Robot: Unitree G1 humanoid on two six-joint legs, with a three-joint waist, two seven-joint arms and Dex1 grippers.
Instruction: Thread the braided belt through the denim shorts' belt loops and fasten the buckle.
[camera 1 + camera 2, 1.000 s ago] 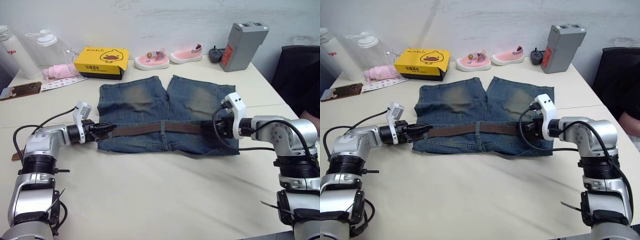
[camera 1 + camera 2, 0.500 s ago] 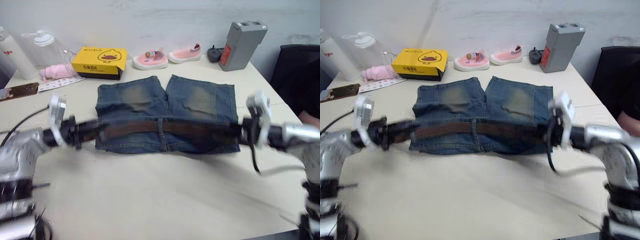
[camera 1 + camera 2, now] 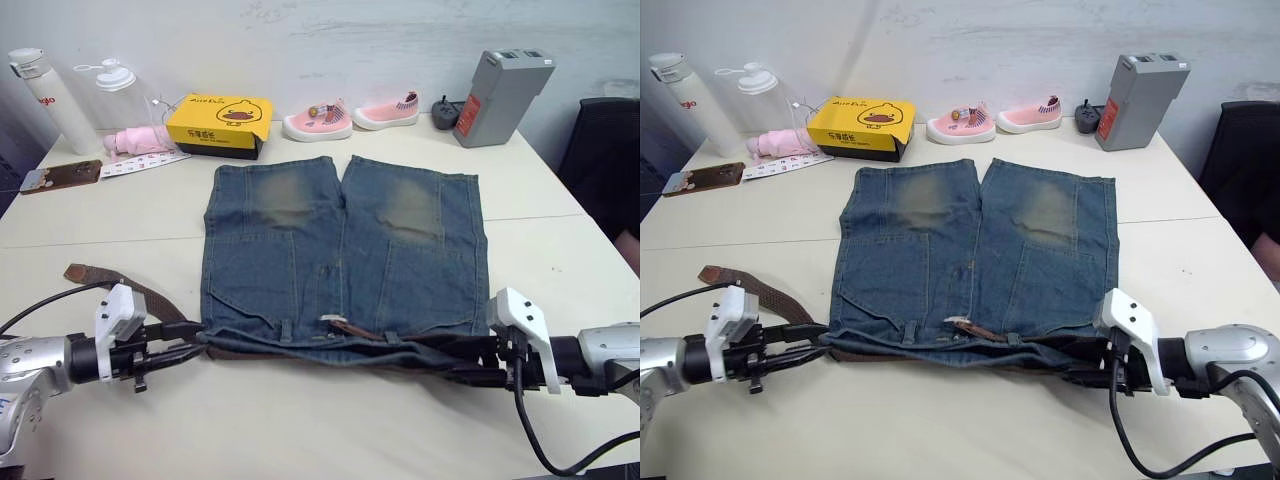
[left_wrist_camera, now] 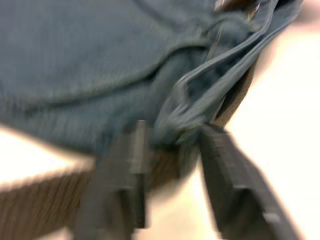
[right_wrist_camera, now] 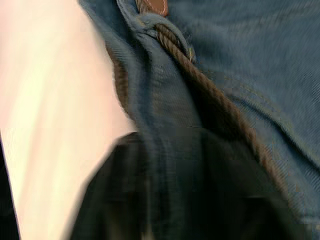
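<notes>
Pale and cream-coloured, the table (image 3: 300, 430) runs back to a whitish wall. On it the denim shorts (image 3: 340, 255) lie flat around the middle, the biggest thing here, their waistband at the near edge and both legs pointing toward the far edge.

Along that waistband the braided belt (image 3: 120, 283) lies crosswise, its long axis running from the table's left side to its right. One loose end trails out past the shorts' left corner toward the left edge; a short brown stretch shows near the middle of the waistband beside a small silvery piece, too small to tell whether that is the buckle. A few belt loops (image 3: 286, 329) stand short and upright across the band.

At the left corner of the waistband, the left gripper (image 3: 192, 339) has its fingers (image 4: 131, 155) on either side of a bunched fold of denim, partly open. At the right corner, the right gripper (image 3: 470, 362) meets the waistband, its fingers apart on either side of the cloth in the right wrist view.

Along the far edge sit a grey box (image 3: 500, 85), a yellow box (image 3: 220, 122), two small pink shoes (image 3: 350, 115) and two bottles (image 3: 60, 100).
</notes>
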